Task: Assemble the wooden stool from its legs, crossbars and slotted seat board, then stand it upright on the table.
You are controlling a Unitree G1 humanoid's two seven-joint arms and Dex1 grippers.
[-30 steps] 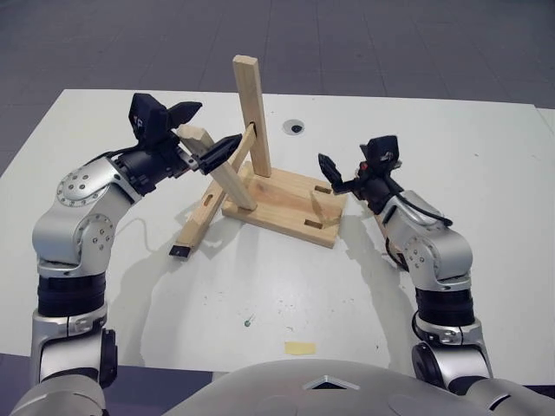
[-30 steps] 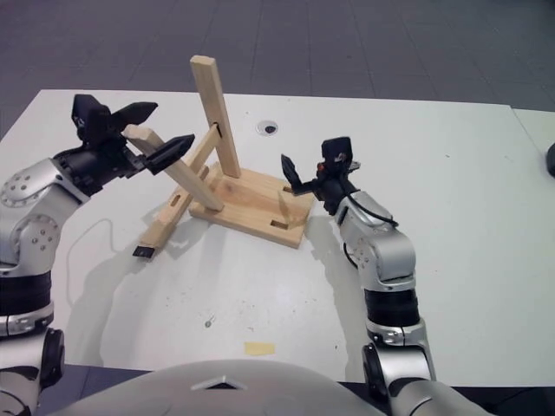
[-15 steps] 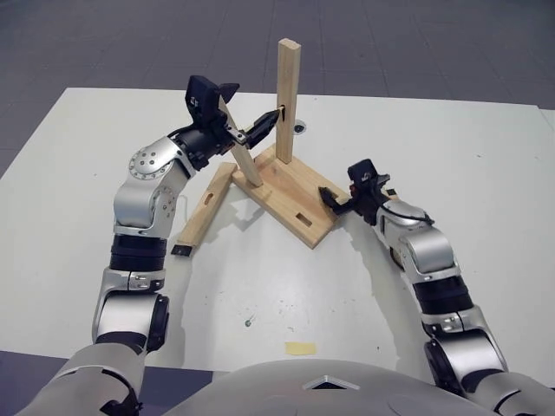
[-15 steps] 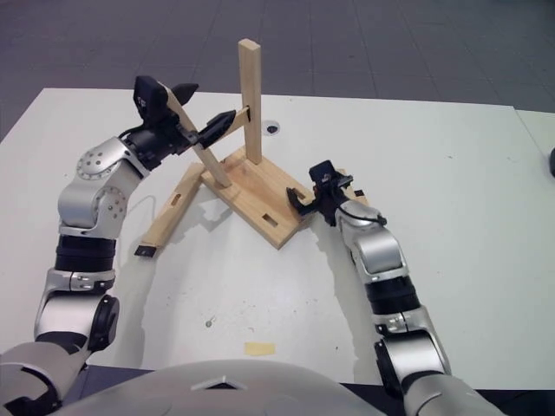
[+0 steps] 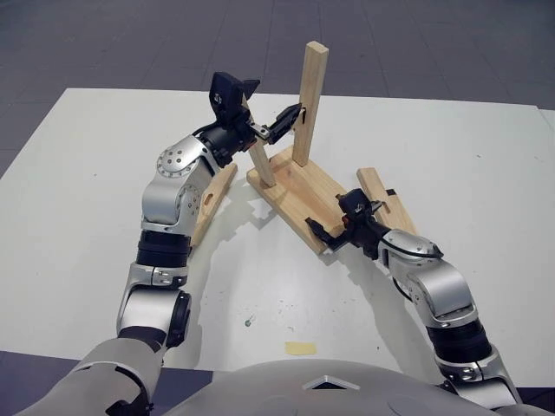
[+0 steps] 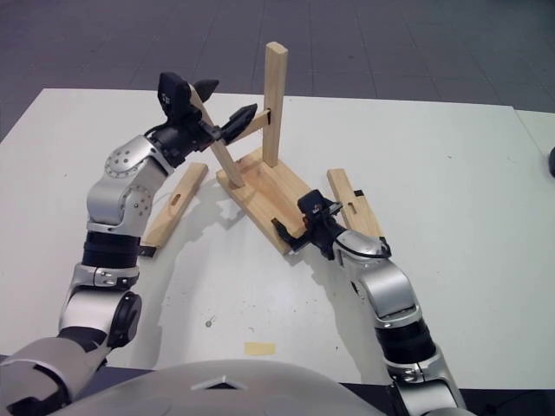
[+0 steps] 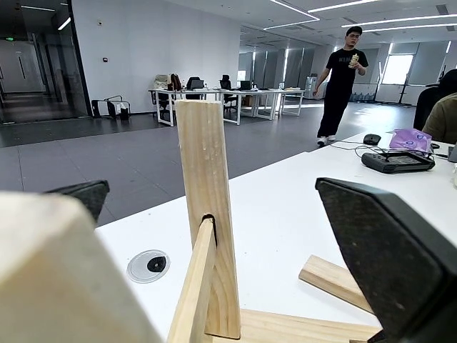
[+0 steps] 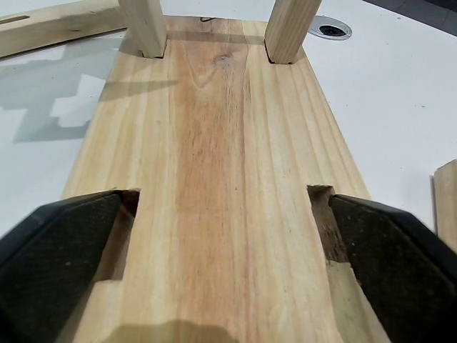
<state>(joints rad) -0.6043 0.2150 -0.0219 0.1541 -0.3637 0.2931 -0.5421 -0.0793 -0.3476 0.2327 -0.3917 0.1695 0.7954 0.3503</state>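
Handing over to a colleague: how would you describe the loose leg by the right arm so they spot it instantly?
On the white table, find the seat board with its two standing legs, its near end in the right gripper. Right of the board, beside the right forearm, the loose leg lies flat. The only other flat leg lies on the board's left.

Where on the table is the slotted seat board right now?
In the left eye view, the seat board lies flat at mid-table, with a loose leg just to its right and the right gripper at its near end.
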